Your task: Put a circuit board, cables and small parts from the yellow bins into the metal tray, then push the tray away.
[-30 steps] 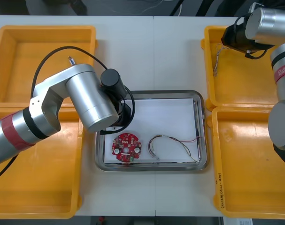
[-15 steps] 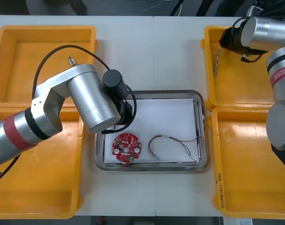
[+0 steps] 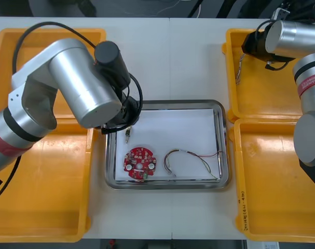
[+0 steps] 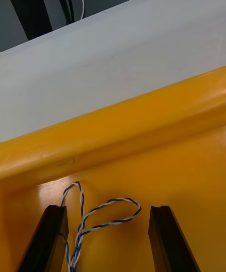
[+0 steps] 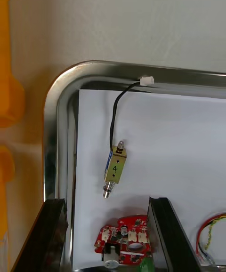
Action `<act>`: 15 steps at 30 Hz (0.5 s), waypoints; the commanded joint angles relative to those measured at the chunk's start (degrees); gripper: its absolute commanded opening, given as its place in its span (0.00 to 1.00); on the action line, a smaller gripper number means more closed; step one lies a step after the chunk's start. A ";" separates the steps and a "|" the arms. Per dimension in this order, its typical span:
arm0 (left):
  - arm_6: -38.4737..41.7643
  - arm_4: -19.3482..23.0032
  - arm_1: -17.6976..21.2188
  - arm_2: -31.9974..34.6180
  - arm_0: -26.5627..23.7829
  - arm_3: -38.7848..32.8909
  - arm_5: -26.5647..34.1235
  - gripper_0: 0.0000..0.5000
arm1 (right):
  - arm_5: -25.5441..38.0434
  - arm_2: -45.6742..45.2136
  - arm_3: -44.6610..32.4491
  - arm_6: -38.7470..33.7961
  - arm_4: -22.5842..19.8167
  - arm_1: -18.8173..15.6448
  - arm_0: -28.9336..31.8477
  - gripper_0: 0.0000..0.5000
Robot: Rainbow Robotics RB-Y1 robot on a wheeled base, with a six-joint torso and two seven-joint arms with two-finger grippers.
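Left jaws released, nothing between them; hover over far left corner of metal tray [image 3: 167, 184]. Small metal part [image 5: 115, 167] with black lead lies on tray's white inside, just beyond round red circuit board [image 3: 140, 164]. Lead's white plug seems to rest on tray rim. Red and yellow cable [image 3: 193, 157] lies beside board in tray. Right jaws released over far right yellow bin [image 3: 261, 104]. Twisted blue and white cable [image 4: 101, 213] lies on bin floor between fingers [image 4: 49, 239].

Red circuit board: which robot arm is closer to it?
Left. The left arm hangs over the tray's left end, just beyond the board; the right arm is far off, over the far right yellow bin.
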 commanded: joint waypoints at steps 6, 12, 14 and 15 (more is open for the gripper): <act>2.35 3.94 1.90 10.34 -2.17 -4.44 6.89 1.00 | -3.04 -0.75 -0.73 -1.36 0.04 0.61 -1.65 1.00; 1.64 5.96 2.87 14.21 -3.49 -4.26 9.44 1.00 | -4.10 -0.49 -0.73 -0.92 -0.31 0.61 -0.33 1.00; 1.64 6.93 3.40 15.52 -3.57 -4.26 9.44 1.00 | -4.45 -0.40 -0.73 -0.83 -0.40 0.61 0.02 1.00; 1.56 7.63 3.84 16.40 -3.49 -4.26 9.44 1.00 | -4.62 -0.31 -0.73 -0.74 -0.40 0.70 0.28 1.00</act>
